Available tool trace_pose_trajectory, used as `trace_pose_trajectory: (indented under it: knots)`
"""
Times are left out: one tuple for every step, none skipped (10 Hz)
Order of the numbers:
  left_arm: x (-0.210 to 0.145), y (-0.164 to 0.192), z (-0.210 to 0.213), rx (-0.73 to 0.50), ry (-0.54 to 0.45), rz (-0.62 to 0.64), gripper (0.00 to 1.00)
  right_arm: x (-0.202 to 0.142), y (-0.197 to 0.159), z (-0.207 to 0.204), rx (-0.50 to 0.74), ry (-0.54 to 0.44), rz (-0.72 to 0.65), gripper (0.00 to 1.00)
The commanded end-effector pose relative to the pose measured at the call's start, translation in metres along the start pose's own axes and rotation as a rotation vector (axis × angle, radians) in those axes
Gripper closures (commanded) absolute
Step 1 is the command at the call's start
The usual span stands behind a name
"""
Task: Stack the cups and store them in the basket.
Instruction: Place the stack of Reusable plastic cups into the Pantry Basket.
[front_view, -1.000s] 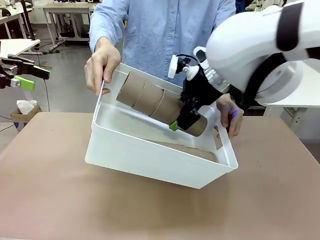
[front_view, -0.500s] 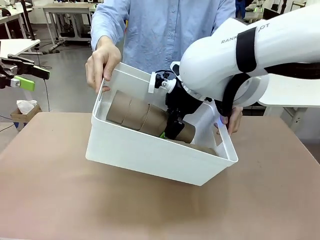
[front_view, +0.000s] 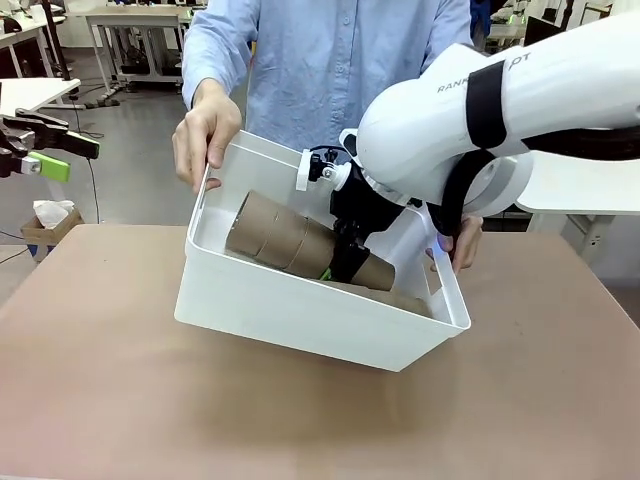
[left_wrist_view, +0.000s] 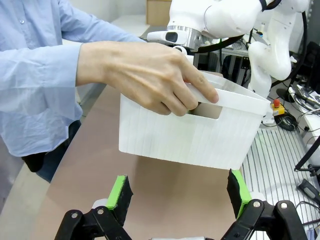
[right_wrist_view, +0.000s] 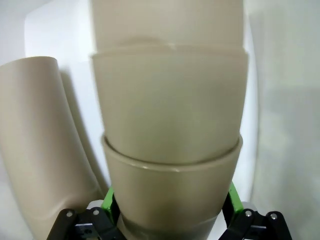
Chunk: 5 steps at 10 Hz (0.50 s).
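Observation:
A person holds the white basket (front_view: 300, 320) tilted above the table, one hand (front_view: 205, 135) on its far left rim, the other (front_view: 458, 240) at the right end. Inside it lies a stack of tan paper cups (front_view: 280, 240), rims toward the left. My right gripper (front_view: 340, 262) reaches into the basket at the stack's narrow end. In the right wrist view its jaws stand wide and open, green pads (right_wrist_view: 109, 200) flanking the lowest cup (right_wrist_view: 172, 195). Another cup (right_wrist_view: 45, 150) lies beside the stack. My left gripper (left_wrist_view: 180, 192) hangs open at the far left (front_view: 70, 158), facing the basket (left_wrist_view: 190, 137).
The brown table (front_view: 120, 400) spreads in front of and beside the basket. The right arm's white body (front_view: 470, 110) hangs over the basket's right half. A tissue box (front_view: 50, 215) sits on the floor beyond the table's left corner.
The right arm has carried the cup stack down and leftward into the basket, which has levelled a little. Its jaws now stand wider around the stack. The left gripper is still.

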<state>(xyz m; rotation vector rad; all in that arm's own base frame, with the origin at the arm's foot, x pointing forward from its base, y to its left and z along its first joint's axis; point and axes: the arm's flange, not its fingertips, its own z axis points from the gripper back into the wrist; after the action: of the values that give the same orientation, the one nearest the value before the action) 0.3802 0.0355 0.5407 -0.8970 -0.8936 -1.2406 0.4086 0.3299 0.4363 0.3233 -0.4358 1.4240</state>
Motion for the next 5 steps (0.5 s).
trace_pose_trajectory:
  knots:
    - [0.003,-0.002,0.001,-0.004,0.001,0.010,0.00,0.004,0.005,0.035,-0.017,-0.043,-0.023,0.00]
    - [0.003,-0.002,0.001,-0.004,0.001,0.010,0.00,0.001,0.011,0.067,-0.024,-0.074,-0.036,0.00]
    - [0.003,-0.002,0.001,-0.004,0.001,0.010,0.00,-0.004,0.017,0.101,-0.022,-0.102,-0.043,0.00]
    - [0.003,-0.002,0.001,-0.004,0.001,0.010,0.00,-0.012,0.019,0.135,-0.016,-0.134,-0.039,0.00]
    - [0.003,-0.002,0.001,-0.004,0.001,0.010,0.00,-0.024,0.020,0.169,-0.001,-0.176,-0.053,0.00]
